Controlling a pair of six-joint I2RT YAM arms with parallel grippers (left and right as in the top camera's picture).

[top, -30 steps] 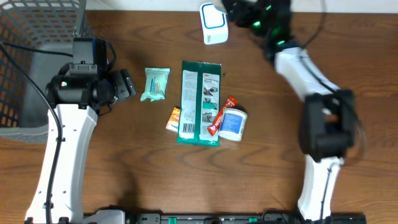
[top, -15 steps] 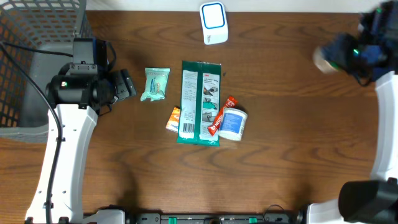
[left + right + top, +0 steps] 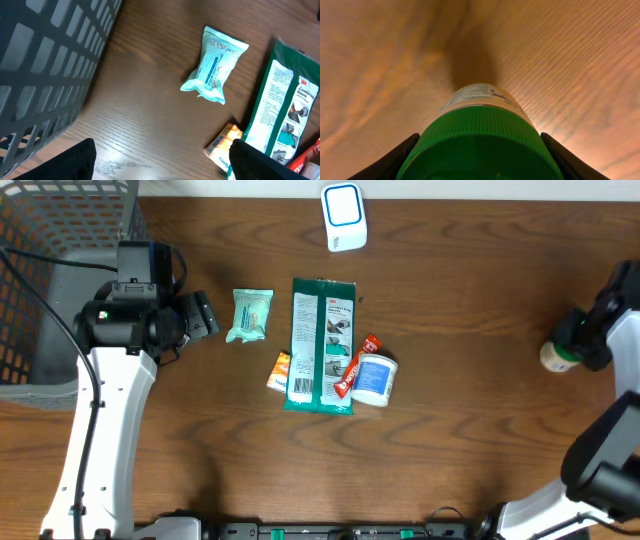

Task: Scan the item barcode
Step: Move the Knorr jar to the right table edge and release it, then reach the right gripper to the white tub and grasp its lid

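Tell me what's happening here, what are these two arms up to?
The right gripper is holding a green-capped bottle over the right side of the table, well away from the white-and-blue device at the far edge, probably the scanner. The left gripper is open and empty, next to the wire basket and near a pale green packet. A long green package and smaller items lie in the middle.

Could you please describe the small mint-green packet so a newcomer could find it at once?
Find the grey basket at far left. Just right of the left gripper lies the mint-green packet, alone, apart from the long green pack's cluster.
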